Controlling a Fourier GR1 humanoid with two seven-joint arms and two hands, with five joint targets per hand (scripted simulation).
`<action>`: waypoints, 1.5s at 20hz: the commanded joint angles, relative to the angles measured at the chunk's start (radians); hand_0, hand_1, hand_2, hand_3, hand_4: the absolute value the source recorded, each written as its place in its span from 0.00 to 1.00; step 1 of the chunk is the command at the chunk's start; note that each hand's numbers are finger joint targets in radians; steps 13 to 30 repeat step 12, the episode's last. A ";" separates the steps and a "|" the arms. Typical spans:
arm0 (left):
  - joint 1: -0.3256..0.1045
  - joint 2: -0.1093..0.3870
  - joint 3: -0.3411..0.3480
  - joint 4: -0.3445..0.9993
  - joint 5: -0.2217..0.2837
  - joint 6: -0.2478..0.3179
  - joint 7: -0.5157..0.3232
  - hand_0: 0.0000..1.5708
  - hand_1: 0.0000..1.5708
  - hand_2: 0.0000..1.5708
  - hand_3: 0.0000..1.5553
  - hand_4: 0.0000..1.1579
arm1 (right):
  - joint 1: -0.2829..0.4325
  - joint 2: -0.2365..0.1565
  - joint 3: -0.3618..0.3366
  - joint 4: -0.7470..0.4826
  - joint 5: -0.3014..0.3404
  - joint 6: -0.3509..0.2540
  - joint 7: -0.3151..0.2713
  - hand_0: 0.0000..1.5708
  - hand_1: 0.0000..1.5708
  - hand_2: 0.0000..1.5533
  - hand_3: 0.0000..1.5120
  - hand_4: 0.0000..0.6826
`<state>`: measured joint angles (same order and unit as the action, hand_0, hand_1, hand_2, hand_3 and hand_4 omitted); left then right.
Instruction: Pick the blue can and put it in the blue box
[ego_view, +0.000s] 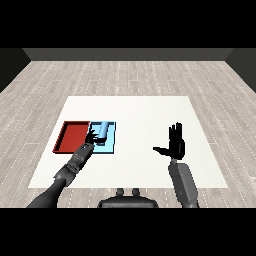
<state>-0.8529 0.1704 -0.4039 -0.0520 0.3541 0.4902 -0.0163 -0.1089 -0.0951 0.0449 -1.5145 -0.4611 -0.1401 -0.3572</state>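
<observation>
Red marks the leftmost thing on the white table (150, 107): the red tray (71, 136), lying edge to edge with the light blue tray (109, 146). Over that blue tray sits the blue can (103, 130), a pale blue cylinder with a smooth side and no markings I can make out; whether it lies on its side or only tilts I cannot tell. The left hand (92, 136) is at the can's left side, dark fingers curled against it, so it seems to hold the can within the tray's outline. Such a can is probably light and stiff, with a slick curved wall, so it is best held round the middle of its body, where fingers and thumb oppose each other, rather than near an end. Well apart to the right, the right hand (175, 145) hovers with fingers straight and thumb spread, holding nothing.
</observation>
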 joint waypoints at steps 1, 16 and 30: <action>0.018 0.003 0.005 0.046 -0.020 -0.031 -0.022 0.00 0.00 0.00 0.00 0.00 | -0.004 -0.013 -0.012 -0.057 -0.017 0.000 0.042 0.00 0.00 0.00 0.00 0.00; 0.022 0.027 0.122 -0.128 0.048 0.059 -0.341 0.00 0.00 0.00 0.00 0.00 | -0.012 -0.029 -0.007 0.010 0.010 0.056 0.014 0.00 0.00 0.00 0.00 0.00; 0.022 0.027 0.122 -0.128 0.048 0.059 -0.341 0.00 0.00 0.00 0.00 0.00 | -0.012 -0.029 -0.007 0.010 0.010 0.056 0.014 0.00 0.00 0.00 0.00 0.00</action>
